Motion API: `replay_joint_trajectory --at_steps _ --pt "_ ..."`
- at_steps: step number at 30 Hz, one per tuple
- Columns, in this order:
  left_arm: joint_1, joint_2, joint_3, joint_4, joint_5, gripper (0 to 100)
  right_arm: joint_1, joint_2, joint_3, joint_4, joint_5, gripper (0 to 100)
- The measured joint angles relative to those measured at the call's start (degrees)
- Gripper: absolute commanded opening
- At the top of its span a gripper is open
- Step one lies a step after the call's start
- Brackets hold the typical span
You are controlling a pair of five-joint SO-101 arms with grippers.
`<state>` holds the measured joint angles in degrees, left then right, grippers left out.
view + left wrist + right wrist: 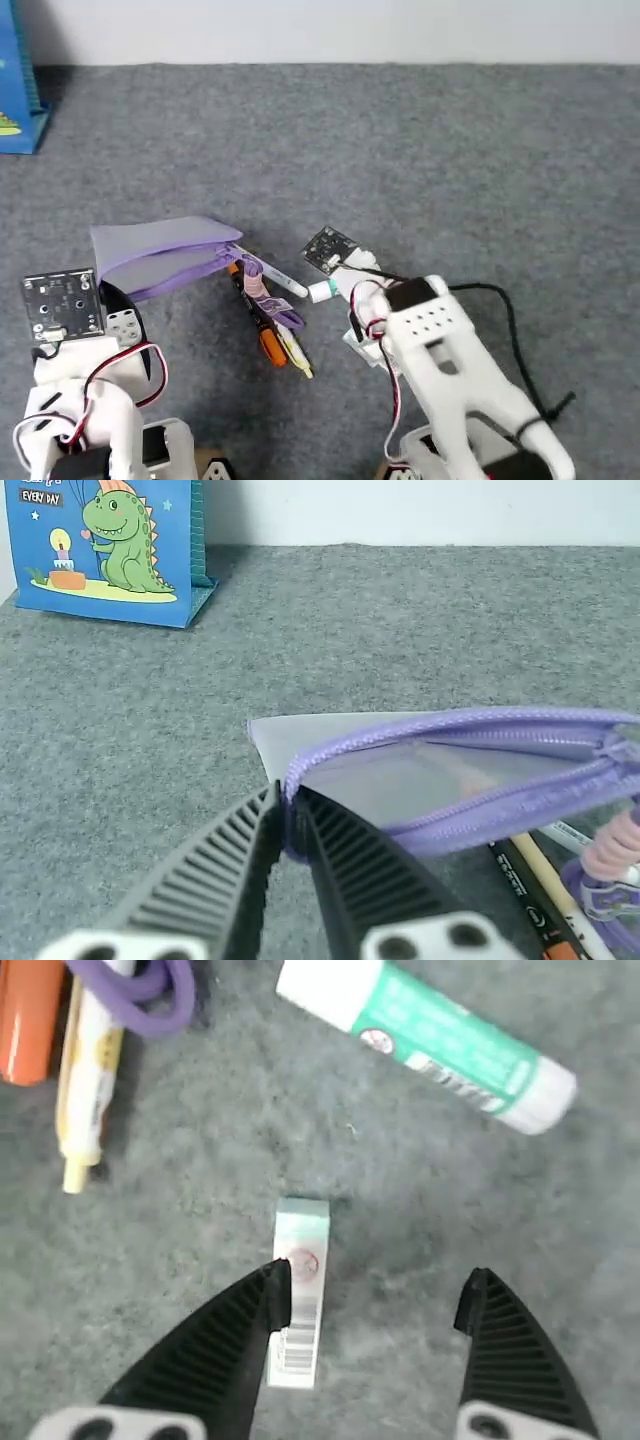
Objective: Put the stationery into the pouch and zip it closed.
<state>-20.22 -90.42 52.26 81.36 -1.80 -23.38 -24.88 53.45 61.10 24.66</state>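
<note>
A purple pouch (165,255) lies open at the left, its mouth facing the stationery. My left gripper (290,820) is shut on the zipper edge of the pouch (450,770), at its corner away from the pens. An orange marker (268,340), a yellow pen (296,355) and a purple loop lie in a bundle by the pouch's mouth. My right gripper (375,1290) hangs open over the mat. A small white eraser (300,1290) lies beside one of its fingers (265,1290). A green and white glue stick (430,1045) lies just beyond it, apart from both fingers.
A blue gift bag with a dinosaur (105,545) stands at the far left by the wall. The grey mat (450,150) stretches out wide behind the pouch and to the right. A black cable (510,320) trails beside the right arm.
</note>
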Motion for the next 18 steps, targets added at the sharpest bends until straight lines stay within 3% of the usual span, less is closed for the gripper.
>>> replay_joint_trajectory --at_steps 8,14,18 --pt "0.0 0.0 0.0 0.0 0.0 1 -0.97 8.09 -2.02 -4.4 0.0 25.8" --pt "0.0 0.0 0.0 0.0 0.0 1 -4.66 12.75 -2.29 -5.36 0.0 8.2" --pt "0.0 0.0 0.0 0.0 0.0 1 -6.15 12.75 -2.2 -5.36 -0.09 2.1"
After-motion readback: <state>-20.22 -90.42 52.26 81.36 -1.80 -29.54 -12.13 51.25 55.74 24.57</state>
